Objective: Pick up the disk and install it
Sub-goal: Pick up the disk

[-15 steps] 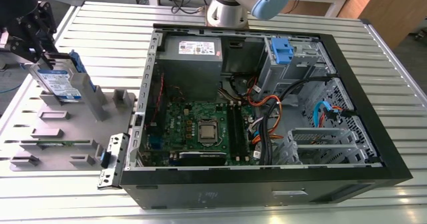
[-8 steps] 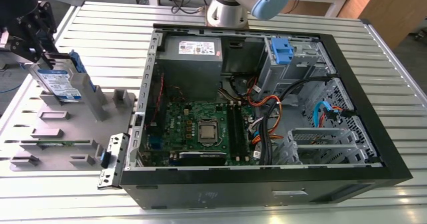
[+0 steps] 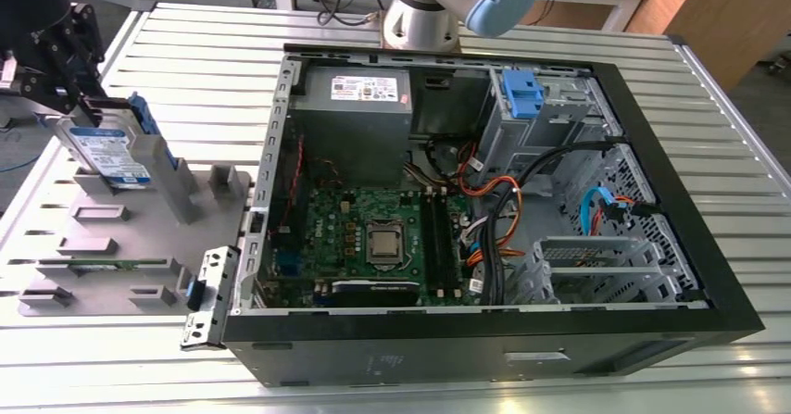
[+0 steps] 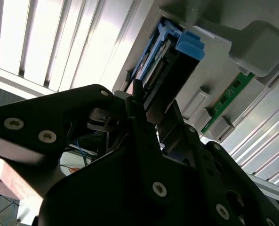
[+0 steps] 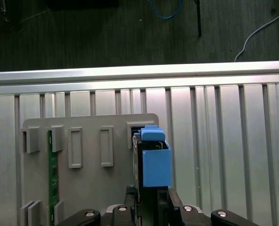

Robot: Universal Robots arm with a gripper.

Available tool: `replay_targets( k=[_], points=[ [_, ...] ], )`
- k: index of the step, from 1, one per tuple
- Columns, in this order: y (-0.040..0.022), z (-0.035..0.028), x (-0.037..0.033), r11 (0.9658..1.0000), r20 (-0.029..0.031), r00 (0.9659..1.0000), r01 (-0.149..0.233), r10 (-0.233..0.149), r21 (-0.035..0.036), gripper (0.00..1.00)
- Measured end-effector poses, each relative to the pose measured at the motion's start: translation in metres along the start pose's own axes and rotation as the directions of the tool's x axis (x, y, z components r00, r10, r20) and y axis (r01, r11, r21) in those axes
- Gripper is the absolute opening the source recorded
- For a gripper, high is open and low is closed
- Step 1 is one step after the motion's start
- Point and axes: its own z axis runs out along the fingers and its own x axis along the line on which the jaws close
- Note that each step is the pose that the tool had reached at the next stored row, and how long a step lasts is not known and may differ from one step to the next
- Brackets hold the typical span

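Where the grey holder plate lies on the slatted tabletop beside the open computer case, gripper jaws closed on the upright disk

Silver disk (blue-and-white label, blue side rails) upright on edge at the exterior view's left

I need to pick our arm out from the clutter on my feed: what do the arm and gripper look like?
The arm is dark, almost black, with a small blue light. The gripper is matte black, built of angular plates and linkages fastened with silver screws, seen close in the second wrist view.
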Motion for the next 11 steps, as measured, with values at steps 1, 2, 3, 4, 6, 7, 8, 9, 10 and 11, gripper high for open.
replay_targets(
  k=[1,2,3,4,6,7,8,9,10,11],
  points=[
    [0.0000,-0.0001,0.0000,1.0000,-0.0001,1.0000,0.000,0.000,-0.0001,0.41],
    [0.0000,-0.0001,-0.0001,1.0000,-0.0001,1.0000,0.000,0.000,-0.0001,0.35],
    [0.0000,0.0000,-0.0001,1.0000,0.0000,1.0000,0.000,0.000,-0.0001,0.35],
    [0.0000,0.0000,-0.0001,1.0000,0.0000,1.0000,0.000,0.000,-0.0001,0.35],
    [0.0000,0.0000,-0.0002,1.0000,0.0000,1.0000,0.000,0.000,0.0000,0.35],
    [0.0000,0.0000,-0.0002,1.0000,0.0000,1.0000,0.000,0.000,0.0000,0.35],
    [0.0000,0.0000,-0.0007,1.0000,0.0000,1.0000,0.000,0.000,0.0000,0.35],
    [0.0001,0.0000,-0.0011,1.0000,0.0000,1.0000,0.000,0.000,0.0000,0.35],
    [0.0001,0.0000,-0.0011,1.0000,0.0000,1.0000,0.000,0.000,0.0000,0.35],
    [0.0001,0.0000,-0.0012,1.0000,0.0000,1.0000,0.000,0.000,0.0000,0.35]
  ],
)
